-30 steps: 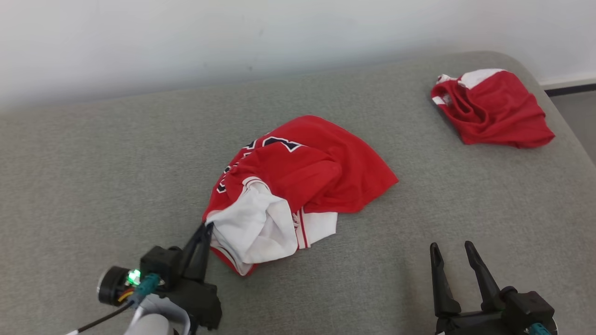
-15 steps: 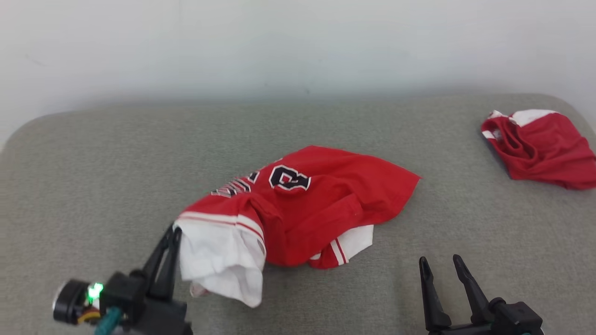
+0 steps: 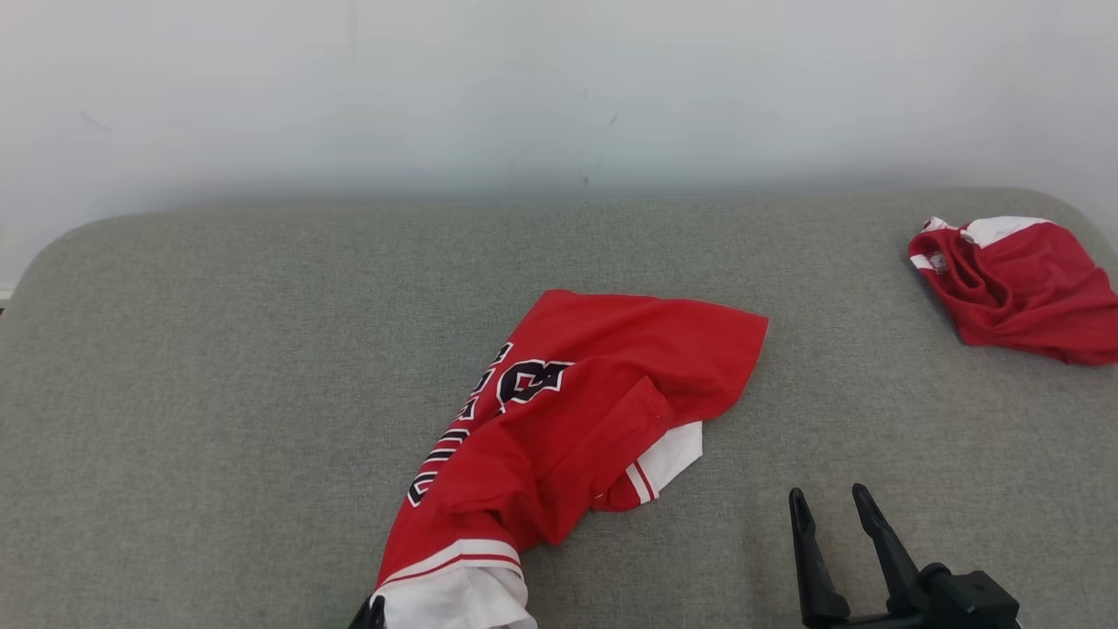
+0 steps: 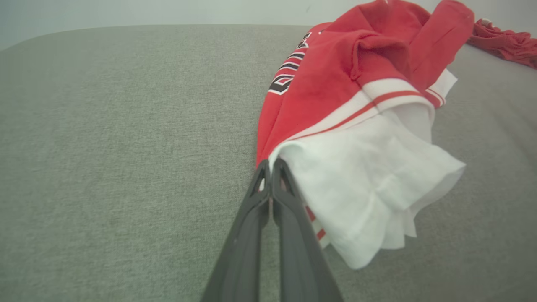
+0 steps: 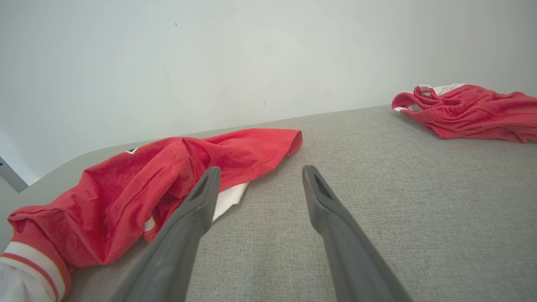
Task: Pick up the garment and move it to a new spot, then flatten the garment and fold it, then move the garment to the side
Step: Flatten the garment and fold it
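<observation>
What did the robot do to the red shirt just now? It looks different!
The left gripper, still pinched shut on the red shirt at its white edge, pulled it toward the robot, so the crumpled heap stretched out long. The camera shifted too. The right gripper stayed open and idle, and the other red garment stayed put on the grey cushion.

garment [image 3: 594, 384]: soft red cloth, matt, faintly fuzzy; white trim of thinner cloth
second garment [image 3: 1031, 297]: the same matt red cloth
cushioned surface [image 3: 218, 349]: grey woven fabric, coarse, matt
wall [image 3: 349, 87]: smooth, pale, matt
left gripper [image 4: 270, 163], right gripper [image 3: 828, 496]: dark, smooth, dull, plastic by the look
</observation>
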Controlling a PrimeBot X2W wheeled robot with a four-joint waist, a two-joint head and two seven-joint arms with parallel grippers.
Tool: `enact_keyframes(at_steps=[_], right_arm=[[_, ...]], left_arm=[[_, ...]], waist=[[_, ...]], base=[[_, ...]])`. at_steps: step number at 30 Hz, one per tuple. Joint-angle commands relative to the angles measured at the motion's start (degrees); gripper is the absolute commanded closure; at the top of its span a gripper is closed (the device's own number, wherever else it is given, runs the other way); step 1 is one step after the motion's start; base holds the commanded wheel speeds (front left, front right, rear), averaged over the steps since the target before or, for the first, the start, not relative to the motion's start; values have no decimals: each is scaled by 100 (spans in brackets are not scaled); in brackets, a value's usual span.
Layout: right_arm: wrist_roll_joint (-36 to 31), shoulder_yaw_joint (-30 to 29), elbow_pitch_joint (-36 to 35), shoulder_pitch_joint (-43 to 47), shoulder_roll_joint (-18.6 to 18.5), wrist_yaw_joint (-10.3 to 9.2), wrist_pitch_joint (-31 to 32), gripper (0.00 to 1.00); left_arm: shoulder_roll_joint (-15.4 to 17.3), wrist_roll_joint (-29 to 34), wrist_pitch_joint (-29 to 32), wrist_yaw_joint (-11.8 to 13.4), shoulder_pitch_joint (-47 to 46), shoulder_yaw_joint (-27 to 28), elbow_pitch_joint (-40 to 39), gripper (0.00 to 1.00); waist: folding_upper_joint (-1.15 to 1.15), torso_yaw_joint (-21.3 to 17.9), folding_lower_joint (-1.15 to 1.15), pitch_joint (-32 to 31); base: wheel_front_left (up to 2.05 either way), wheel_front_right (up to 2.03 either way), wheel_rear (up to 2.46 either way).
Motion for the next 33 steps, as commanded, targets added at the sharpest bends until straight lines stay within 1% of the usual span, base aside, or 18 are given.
enact_keyframes(at_steps=[1,3,6,7,11,15,18,21,26,33], right_arm=[[-16,-20,4,57,-22,-15,-2,0],[-21,-45,0,89,-30,-15,-2,0],[-24,-69,-8,118,-36,-15,-2,0],[-38,-64,-13,121,-36,-15,-2,0],[-22,-50,-9,45,-88,-15,-2,0],[-4,-36,0,-50,-144,-15,-2,0],[18,21,64,-114,-212,-15,-2,0],[41,136,162,-220,-275,-15,-2,0],[140,460,625,-675,-516,-15,-2,0],[319,1030,1641,-1690,-857,-15,80,0]], left_arm=[[-58,23,-53,-4,-39,35,66,0],[-87,44,-80,4,-122,102,78,0],[-128,77,-93,9,-204,227,-138,0],[-164,133,-89,43,-182,415,-439,0],[-251,299,-86,162,-70,841,-1131,0],[-336,476,-86,227,74,1227,-1587,0],[-413,565,-87,335,229,1491,-1772,0],[-454,661,-87,323,386,1650,-1837,0],[-527,753,-88,226,485,1786,-1827,0],[-648,846,-89,119,315,1767,-1751,0]], waist=[[0,14,1,-20],[0,46,1,-54],[0,98,1,-87],[0,149,1,-118],[0,233,1,-176],[0,333,1,-234],[0,399,1,-261],[0,468,1,-275],[0,575,1,-258],[0,837,1,-107]], base=[[0,0,0],[0,0,0],[0,0,0],[0,0,0],[0,0,0],[0,0,0],[0,0,0],[0,0,0],[0,0,0],[0,0,0]])
